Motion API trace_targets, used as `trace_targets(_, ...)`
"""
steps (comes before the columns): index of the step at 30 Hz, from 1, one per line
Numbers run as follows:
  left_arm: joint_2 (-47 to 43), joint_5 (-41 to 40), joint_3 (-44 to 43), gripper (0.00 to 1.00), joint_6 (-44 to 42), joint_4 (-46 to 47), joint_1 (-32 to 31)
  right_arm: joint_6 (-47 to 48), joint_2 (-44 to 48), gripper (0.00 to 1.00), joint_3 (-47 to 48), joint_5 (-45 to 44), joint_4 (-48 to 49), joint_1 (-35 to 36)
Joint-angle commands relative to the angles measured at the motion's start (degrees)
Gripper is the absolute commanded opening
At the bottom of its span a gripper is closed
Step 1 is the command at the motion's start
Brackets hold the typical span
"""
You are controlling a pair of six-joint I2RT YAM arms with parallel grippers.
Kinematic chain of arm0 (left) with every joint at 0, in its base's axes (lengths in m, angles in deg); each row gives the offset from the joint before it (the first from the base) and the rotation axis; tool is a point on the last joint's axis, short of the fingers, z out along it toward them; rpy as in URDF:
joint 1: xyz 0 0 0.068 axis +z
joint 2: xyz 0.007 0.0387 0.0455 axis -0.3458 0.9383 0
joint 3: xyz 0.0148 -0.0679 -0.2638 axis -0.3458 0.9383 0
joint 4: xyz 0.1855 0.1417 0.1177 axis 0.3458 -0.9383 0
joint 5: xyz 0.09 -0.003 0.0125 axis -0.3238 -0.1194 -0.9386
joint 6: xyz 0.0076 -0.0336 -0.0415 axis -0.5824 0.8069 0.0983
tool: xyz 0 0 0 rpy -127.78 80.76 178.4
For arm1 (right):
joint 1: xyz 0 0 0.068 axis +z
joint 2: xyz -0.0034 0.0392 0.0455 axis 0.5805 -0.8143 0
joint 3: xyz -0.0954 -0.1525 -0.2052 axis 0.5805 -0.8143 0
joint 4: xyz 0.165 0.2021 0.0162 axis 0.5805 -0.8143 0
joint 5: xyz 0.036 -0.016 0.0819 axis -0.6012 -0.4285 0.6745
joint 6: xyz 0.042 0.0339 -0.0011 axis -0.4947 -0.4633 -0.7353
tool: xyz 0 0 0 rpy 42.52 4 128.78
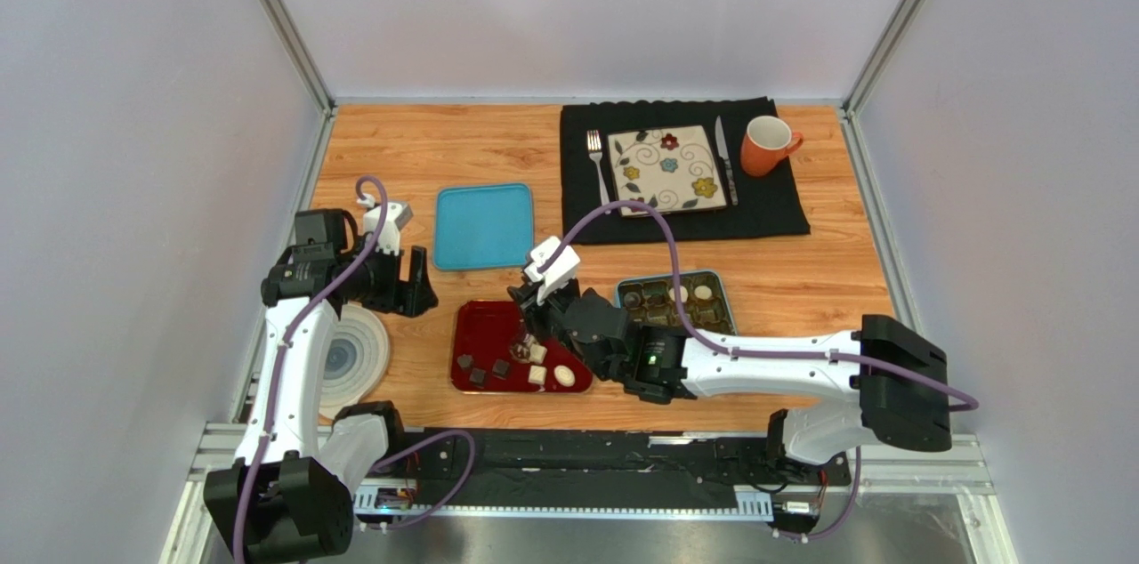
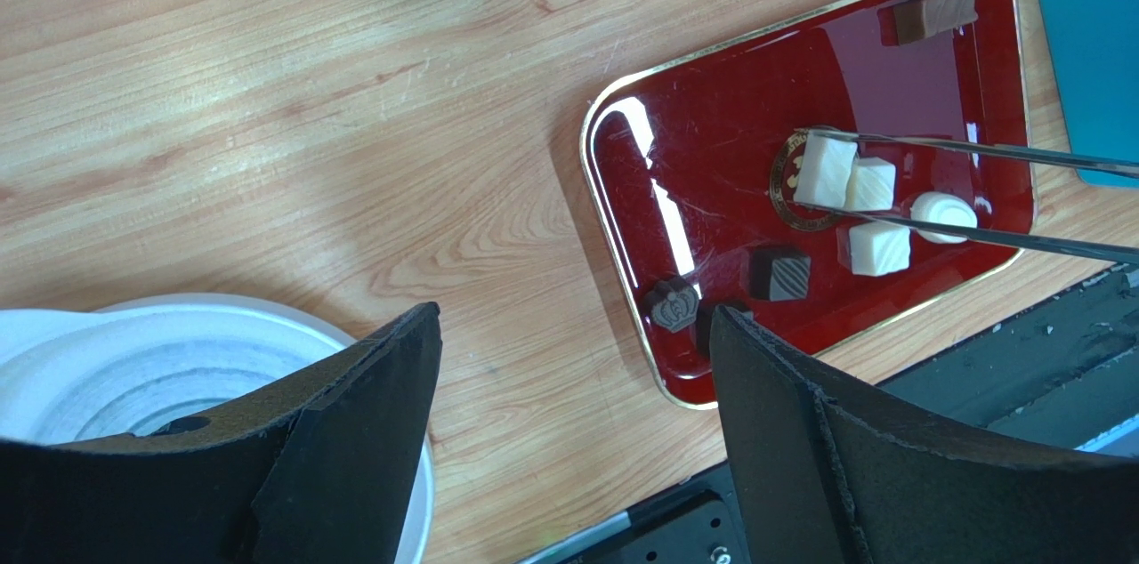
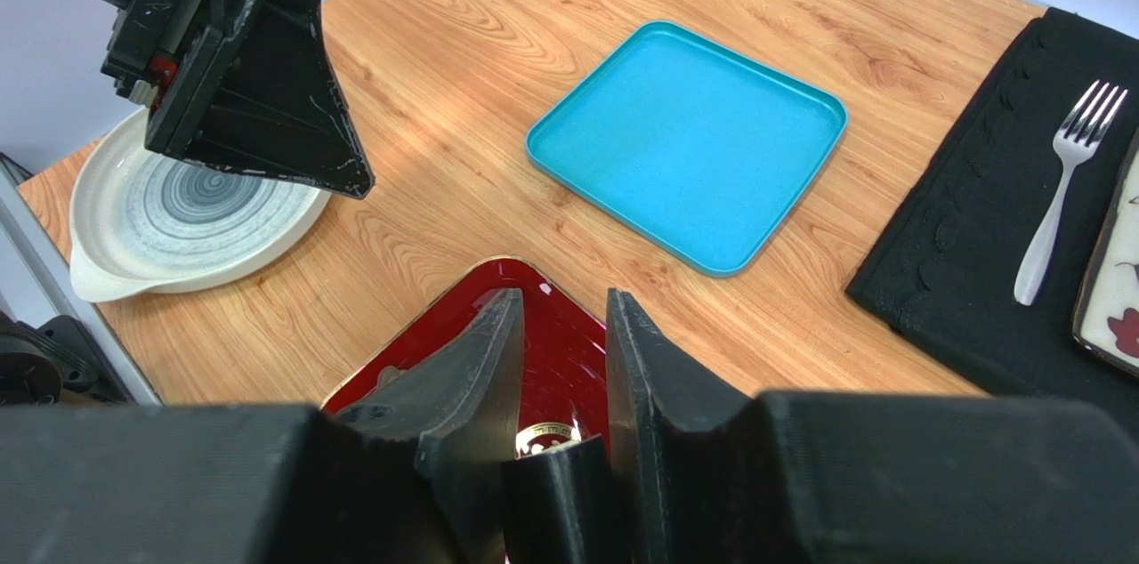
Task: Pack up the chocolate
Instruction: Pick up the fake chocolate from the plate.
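Several chocolates [image 2: 878, 248] lie loose on the red tray [image 2: 722, 124] at the near edge of the worktop [image 1: 401, 151]. White cubes and a white round one are bunched to one side, dark pieces sit near the rim, and a brown bar lies alone in a far corner. More fill the compartments of a small tin [image 1: 675, 276] just right of the tray, which I take to be the box being packed.

The right gripper [image 1: 532, 328] is held well above the tray, and the left wrist view suggests why. Two thin metal tines of a pair of tweezers [image 2: 963, 152] come in from its side and straddle a white cube [image 2: 825, 171] sitting on the tray's gold emblem. A second white cube touches the first. The pieces are small and crowded, so fine tips suit them better than the broad jaws would.

The right jaws look clenched on the tweezers, though the grip itself is hidden. In the right wrist view only a dark piece shows between them. Whether the tines already pinch the cube or merely flank it I cannot tell, and it looks to be resting on the tray.

The left gripper [image 2: 572, 324] hangs beside the tray over bare wood. Its jaws are spread wide and hold nothing, apparently parked clear of the work. A blue tray [image 1: 484, 225] lies beyond, apart from both.
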Motion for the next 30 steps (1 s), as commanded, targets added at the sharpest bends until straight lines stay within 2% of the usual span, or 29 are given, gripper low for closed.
trace_targets(1, -1.17, 0.93, -1.61, 0.82, -1.00, 0.37, 0.39, -0.24, -1.67, 0.14, 2.45, 0.30, -2.33, -0.71)
trace_targets(5, -1.26, 0.84, -1.08, 0.82, -1.26, 0.46, 0.39, 0.02, -1.85, 0.00, 3.51, 0.30, -2.33, -0.89)
trace_targets(21, -1.43, 0.84, -1.60, 0.82, -1.18, 0.11, 0.39, 5.64, 6.23, 0.00, 9.22, -1.63, -4.35, -2.12)
trace_targets(30, -1.43, 1.19, -1.61, 0.82, -1.09, 0.11, 0.39, 7.93, 16.95, 0.00, 6.33, -5.94, -12.86, -4.93)
